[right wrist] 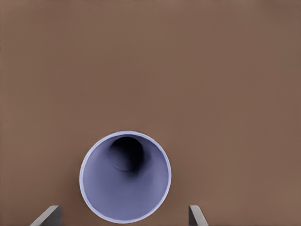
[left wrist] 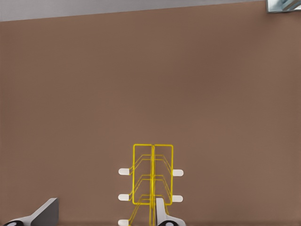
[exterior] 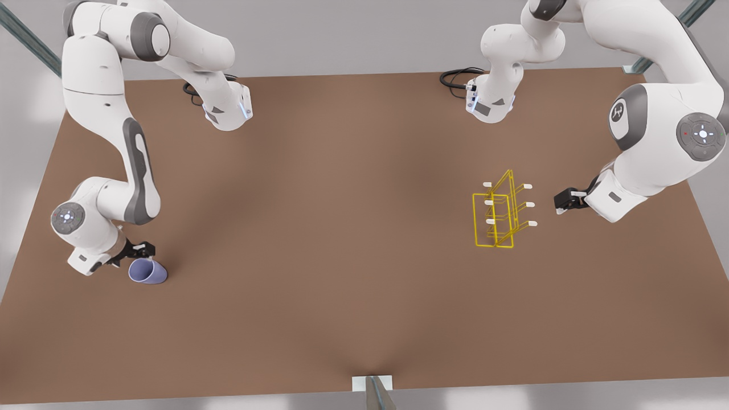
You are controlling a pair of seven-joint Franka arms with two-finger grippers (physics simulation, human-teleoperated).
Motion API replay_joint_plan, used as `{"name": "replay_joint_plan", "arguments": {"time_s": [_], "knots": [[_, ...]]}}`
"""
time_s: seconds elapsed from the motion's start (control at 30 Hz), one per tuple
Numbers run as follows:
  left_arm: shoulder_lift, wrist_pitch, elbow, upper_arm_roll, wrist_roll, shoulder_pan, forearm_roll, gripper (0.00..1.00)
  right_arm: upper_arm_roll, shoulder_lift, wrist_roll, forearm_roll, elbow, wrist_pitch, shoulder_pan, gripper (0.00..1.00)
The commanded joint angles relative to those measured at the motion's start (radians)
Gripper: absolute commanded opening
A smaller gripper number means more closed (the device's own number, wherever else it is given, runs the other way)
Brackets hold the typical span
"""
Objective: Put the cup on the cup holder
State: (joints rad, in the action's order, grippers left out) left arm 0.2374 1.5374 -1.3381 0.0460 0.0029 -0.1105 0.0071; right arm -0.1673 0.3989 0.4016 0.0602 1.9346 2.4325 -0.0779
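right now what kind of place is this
Most likely a simulated robot test bench, not a real room: a bare brown table, two white arms mounted at its edge, and just two props, a cup and a yellow holder.

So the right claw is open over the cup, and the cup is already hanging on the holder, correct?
Not quite. The right claw is open over the cup, but the front view shows the cup on the table at that view's left, far from the holder, which stands near the left claw.

Lavender cup [exterior: 148,271] standing upright, yellow wire cup holder [exterior: 500,212] well apart
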Motion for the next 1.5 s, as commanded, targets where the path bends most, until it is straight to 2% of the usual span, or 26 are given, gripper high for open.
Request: {"name": "replay_joint_plan", "arguments": {"time_s": [0.0, 0.23, 0.4, 0.53, 0.7, 1.23, 1.3, 1.33, 1.37, 1.4, 1.43, 1.47], "knots": [[-0.001, -0.002, 0.0, 0.0, -0.004, 0.0, 0.001, 1.0, 0.0, -0.002, 0.189, -0.023, 0.006, 0.143, -0.003, 1.0], [-0.003, -0.002, 0.0, 0.0, -0.004, 0.0, 0.002, 1.0, 0.011, 0.0, 0.178, -0.122, 0.032, 0.168, 0.007, 1.0], [-0.006, -0.002, 0.0, 0.002, -0.004, 0.002, 0.002, 1.0, 0.037, -0.009, 0.116, -0.273, 0.032, 0.079, 0.013, 1.0], [-0.001, -0.002, 0.0, 0.0, -0.004, 0.002, 0.002, 1.0, 0.035, -0.014, -0.026, -0.275, 0.041, 0.0, 0.027, 1.0], [-0.001, -0.002, 0.0, 0.0, -0.004, 0.002, 0.002, 1.0, 0.012, -0.015, 0.045, -0.209, 0.018, -0.04, 0.015, 1.0], [0.002, 0.003, 0.0, 0.0, -0.003, 0.002, 0.002, 1.0, 0.009, 0.089, 0.059, -0.203, 0.012, 0.002, -0.006, 1.0], [-0.001, -0.002, 0.0, 0.0, -0.004, 0.002, 0.002, 1.0, 0.009, 0.09, 0.062, -0.201, 0.011, 0.0, -0.006, 0.88], [-0.001, 0.0, 0.0, 0.0, -0.004, 0.002, 0.002, 1.0, 0.009, 0.09, 0.068, -0.201, 0.009, 0.0, -0.006, 0.74], [-0.003, -0.002, 0.0, 0.0, -0.004, 0.002, 0.002, 1.0, 0.009, 0.09, 0.071, -0.194, 0.001, -0.003, -0.006, 0.56], [-0.003, -0.002, 0.0, 0.0, -0.004, 0.002, 0.002, 1.0, 0.009, 0.09, 0.089, -0.171, -0.002, -0.003, -0.006, 0.43], [-0.003, -0.002, 0.0, 0.0, -0.004, 0.0, 0.002, 1.0, 0.009, 0.092, 0.1, -0.171, -0.002, -0.004, -0.008, 0.35], [-0.003, 0.0, 0.0, 0.0, -0.004, 0.002, 0.002, 1.0, 0.009, 0.095, 0.105, -0.171, -0.002, -0.004, -0.008, 0.35]]}}
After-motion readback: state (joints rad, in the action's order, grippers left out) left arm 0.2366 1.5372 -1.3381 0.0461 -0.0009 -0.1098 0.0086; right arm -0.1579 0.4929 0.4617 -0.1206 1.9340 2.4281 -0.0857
